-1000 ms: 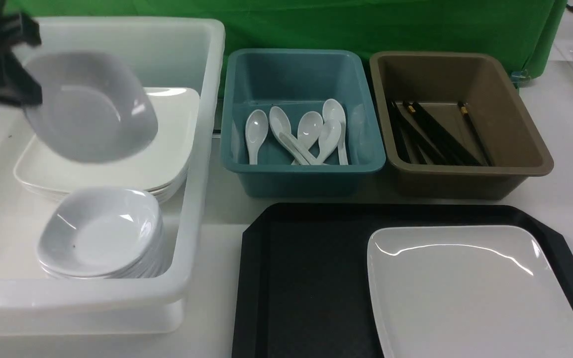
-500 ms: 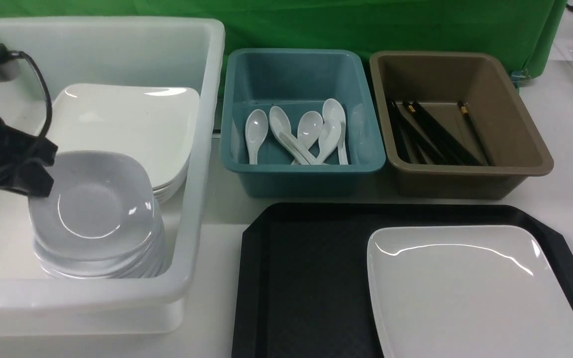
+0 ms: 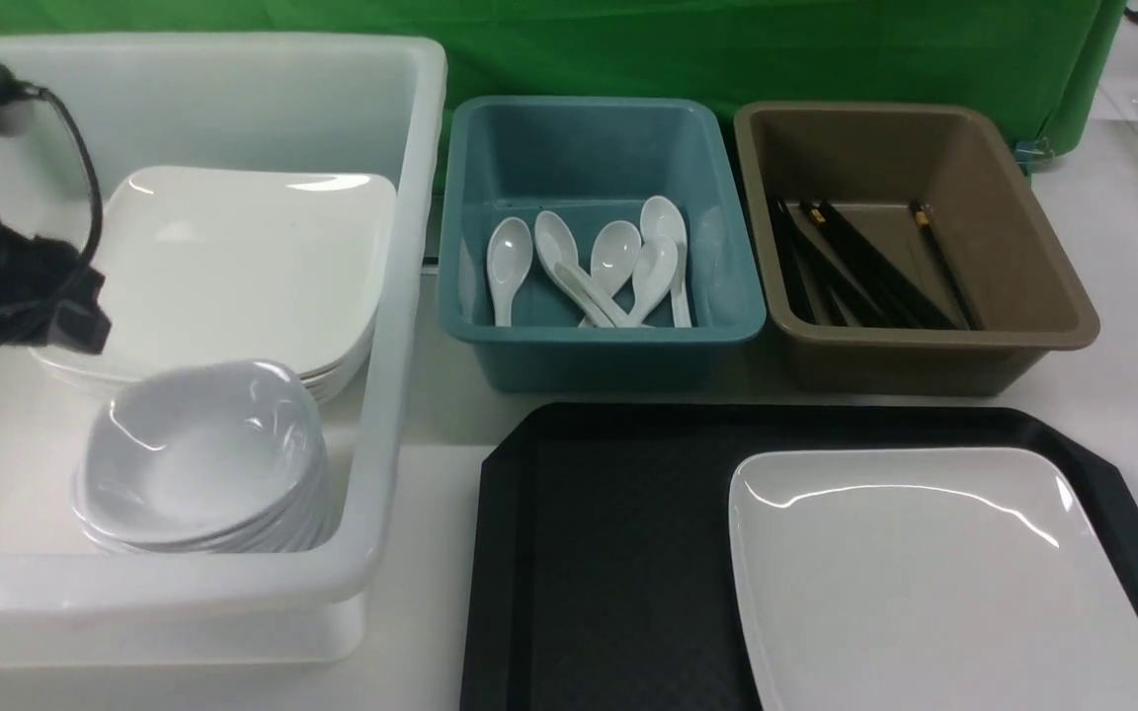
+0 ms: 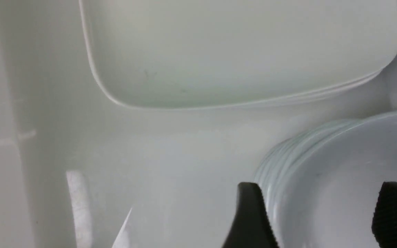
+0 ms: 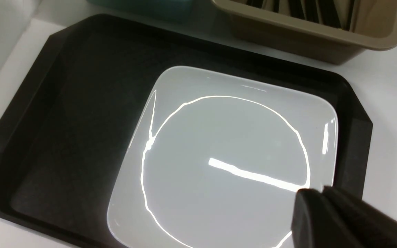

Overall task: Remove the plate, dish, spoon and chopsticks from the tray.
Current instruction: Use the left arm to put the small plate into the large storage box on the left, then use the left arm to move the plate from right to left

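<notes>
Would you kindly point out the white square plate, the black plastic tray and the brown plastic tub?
white square plate [image 3: 925, 573]: front view, centre of its face.
black plastic tray [image 3: 609, 563]: front view, bare floor.
brown plastic tub [image 3: 1018, 247]: front view, right wall.

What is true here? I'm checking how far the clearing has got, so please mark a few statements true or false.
The plate lies on the tray. True.
A spoon lies on the tray. False: the spoons are in the teal tub.
The chopsticks lie in the brown tub. True.
The left gripper grips a dish. False: its jaws stand open by the stack of dishes.
The right gripper is shut. True.
</notes>
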Controlling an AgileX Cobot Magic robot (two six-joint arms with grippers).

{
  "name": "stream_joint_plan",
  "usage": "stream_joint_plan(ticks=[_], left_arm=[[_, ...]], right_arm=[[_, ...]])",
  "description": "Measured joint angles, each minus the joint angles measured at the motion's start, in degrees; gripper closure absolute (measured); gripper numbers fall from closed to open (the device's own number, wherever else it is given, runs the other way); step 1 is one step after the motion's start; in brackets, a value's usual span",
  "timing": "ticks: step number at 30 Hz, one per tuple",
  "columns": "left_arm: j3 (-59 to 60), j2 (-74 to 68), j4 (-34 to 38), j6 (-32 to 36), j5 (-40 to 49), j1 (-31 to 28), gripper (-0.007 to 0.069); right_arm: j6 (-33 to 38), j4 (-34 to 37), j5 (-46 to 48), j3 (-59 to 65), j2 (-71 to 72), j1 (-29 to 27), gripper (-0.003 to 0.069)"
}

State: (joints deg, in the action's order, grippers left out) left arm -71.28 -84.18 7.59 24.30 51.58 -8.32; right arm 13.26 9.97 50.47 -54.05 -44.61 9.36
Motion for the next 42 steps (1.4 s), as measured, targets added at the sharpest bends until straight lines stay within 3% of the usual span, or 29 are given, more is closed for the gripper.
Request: stream_joint_plan(ticks=[3, 6, 8, 9, 10, 12, 17, 20, 22, 27, 31, 33, 35, 39, 42], left_arm=[[-1.7, 1.53, 2.07, 1.04, 1.14, 4.36, 0.0175], [-2.11, 2.05, 5.21, -0.86, 1.69, 12.15, 0.0258], [-2.15, 1.48, 6.28, -4.3, 1.69, 19.1, 0.0344], [-2.15, 0.08, 6.23, -8.17, 1.62, 26.68, 0.0432], [-2.21, -0.93, 5.97, -10.37, 1.56, 30.47, 0.0494], [-2.34, -4.84, 4.72, -17.47, 0.21, 40.78, 0.058], [-3.71, -16.78, 0.32, -25.88, -2.83, 53.56, 0.0582], [-5.62, -21.0, -0.04, -28.58, -3.04, 55.8, 0.0538], [-8.66, -26.11, 1.36, -32.67, -3.1, 56.97, 0.0449], [-13.55, -32.36, 3.82, -34.34, -4.69, 56.97, 0.0258], [-14.69, -34.5, 4.33, -34.92, -7.95, 56.97, 0.0171], [-14.7, -35.16, 4.33, -34.97, -9.57, 56.97, 0.0179], [-14.7, -35.62, 4.04, -35.09, -10.51, 56.89, 0.0235], [-14.7, -35.92, 3.72, -35.77, -11.17, 56.77, 0.0442], [-15.14, -35.92, 3.87, -36.76, -12.69, 56.58, 0.052]], right_arm=[[0.0, 0.0, 0.0, 0.0, 0.0, 0.0, 0.0589], [-0.07, 0.0, 0.0, 0.0, 0.0, 0.0, 0.0589], [-0.07, -0.12, 0.0, 0.0, -0.2, 0.0, 0.0589], [-0.07, -0.18, 0.0, 0.0, -0.91, 0.0, 0.0589], [-0.07, -0.23, 0.0, 0.0, -1.39, 0.0, 0.0589], [-0.07, -0.35, 0.0, 0.0, -2.9, 0.0, 0.0589], [-0.27, -1.73, 0.0, 0.0, -5.71, 0.0, 0.0589], [-0.56, -3.15, 0.0, 0.0, -6.03, 0.0, 0.0589], [-1.87, -5.32, 0.0, 0.0, -6.14, 0.0, 0.0589], [-2.78, -7.04, 0.07, 0.0, -6.14, 0.0, 0.0589], [-3.29, -7.19, 0.11, 0.0, -6.14, 0.0, 0.0589], [-3.3, -7.19, 0.25, 0.0, -6.14, 0.0, 0.0589], [-3.3, -7.24, 0.25, 0.0, -6.14, 0.0, 0.0589], [-3.35, -7.24, 0.25, 0.0, -6.14, 0.0, 0.0589], [-3.35, -7.36, 0.25, 0.0, -6.14, 0.0, 0.0589]])
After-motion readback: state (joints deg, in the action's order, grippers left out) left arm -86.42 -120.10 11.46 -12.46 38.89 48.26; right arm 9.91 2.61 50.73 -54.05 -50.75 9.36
